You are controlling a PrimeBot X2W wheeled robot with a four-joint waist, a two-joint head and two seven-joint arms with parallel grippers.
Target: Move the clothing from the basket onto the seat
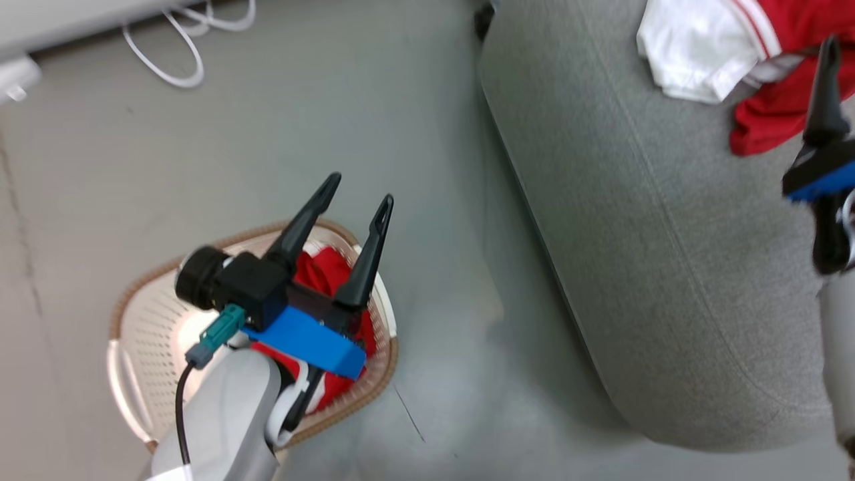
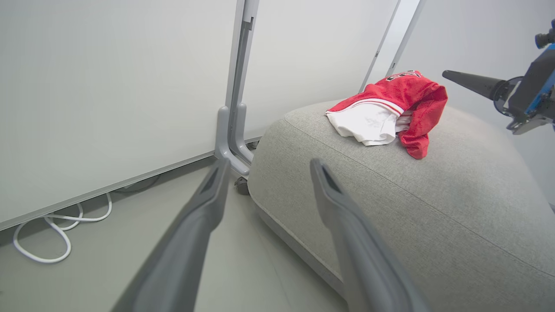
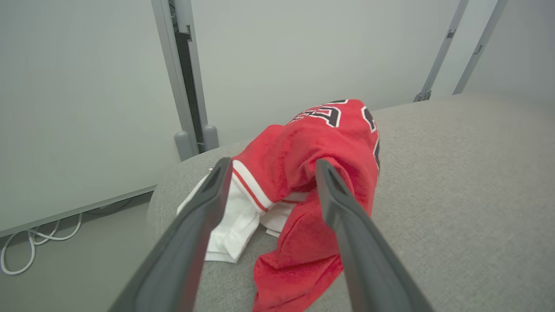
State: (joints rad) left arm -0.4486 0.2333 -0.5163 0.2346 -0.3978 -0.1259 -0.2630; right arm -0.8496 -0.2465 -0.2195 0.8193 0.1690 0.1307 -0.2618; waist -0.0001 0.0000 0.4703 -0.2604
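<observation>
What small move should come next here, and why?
Probably lower the left gripper into the basket: its jaws stand open above the red garment lying in it, while the jersey already lies on the seat and the right gripper is open.

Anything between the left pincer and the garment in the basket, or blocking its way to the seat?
Nothing visible. The open left pincer hangs above the red garment in the basket, and only bare floor lies between basket and seat.
</observation>
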